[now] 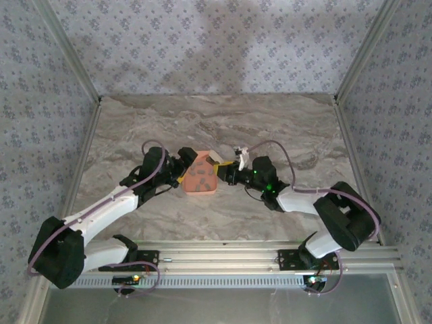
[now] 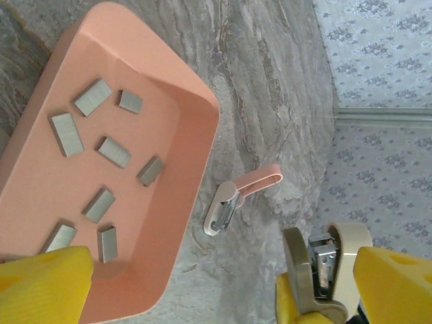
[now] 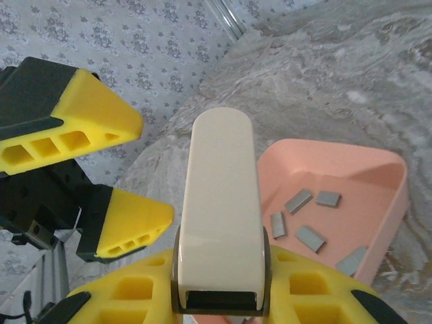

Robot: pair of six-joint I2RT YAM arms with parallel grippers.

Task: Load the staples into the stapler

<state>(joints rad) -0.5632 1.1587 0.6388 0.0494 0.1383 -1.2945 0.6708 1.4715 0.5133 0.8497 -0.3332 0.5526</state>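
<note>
Hovering over staples (image 2: 113,152) in tray (image 2: 190,223) with left gripper (image 2: 219,277) spread wide; aim for a lone strip, close across its narrow sides, lift level. Pinching cream stapler (image 3: 219,202) in right gripper (image 3: 219,297) (noted pink stapler (image 2: 229,202) on table (image 2: 270,81), just beside tray).

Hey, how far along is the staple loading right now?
Done: nothing sure; the staples lie in the tray. In hand: the right end effector grips a beige stapler, facing the open, empty left end effector. To do: pick a strip, seat it, close up. A pink stapler lies open on the table.
</note>
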